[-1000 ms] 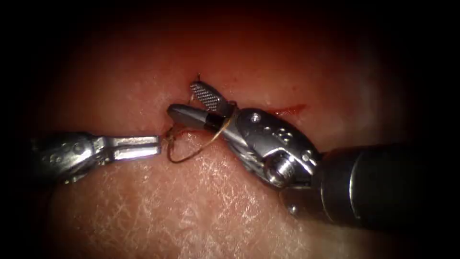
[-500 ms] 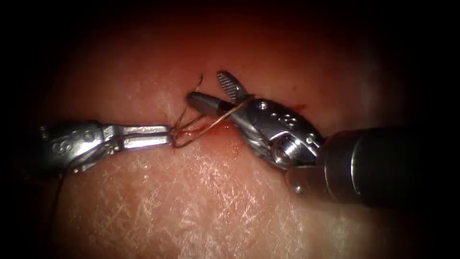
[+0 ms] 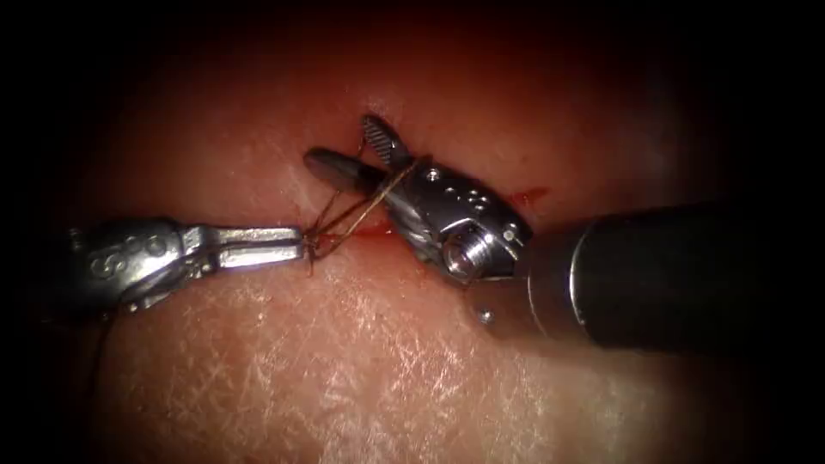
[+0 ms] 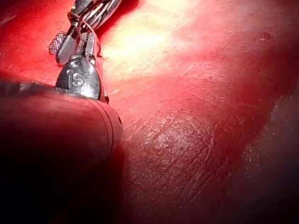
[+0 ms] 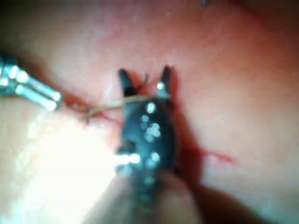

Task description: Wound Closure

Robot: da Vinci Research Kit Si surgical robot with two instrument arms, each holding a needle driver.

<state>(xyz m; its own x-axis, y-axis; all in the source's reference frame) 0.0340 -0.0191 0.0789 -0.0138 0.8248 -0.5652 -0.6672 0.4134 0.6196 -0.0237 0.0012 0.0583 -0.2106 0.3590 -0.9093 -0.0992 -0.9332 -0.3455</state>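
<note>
The silver left needle driver (image 3: 302, 244), jaws clamped on thin brown thread (image 3: 361, 208), sits at the red cut (image 3: 374, 230) in pale pink tissue (image 3: 361, 361). The silver right needle driver (image 3: 352, 153) holds nothing, its jaws apart, thread looped across them.

Dark surround at endoscope view's edges; light pools centrally, falling off to black at corners.

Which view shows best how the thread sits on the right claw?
The endoscope view: the thread runs from the shut left claw and wraps across the open right claw at its base. The right wrist view shows the same crossing, blurred; the left wrist view shows thread bunched at the claws.
</note>
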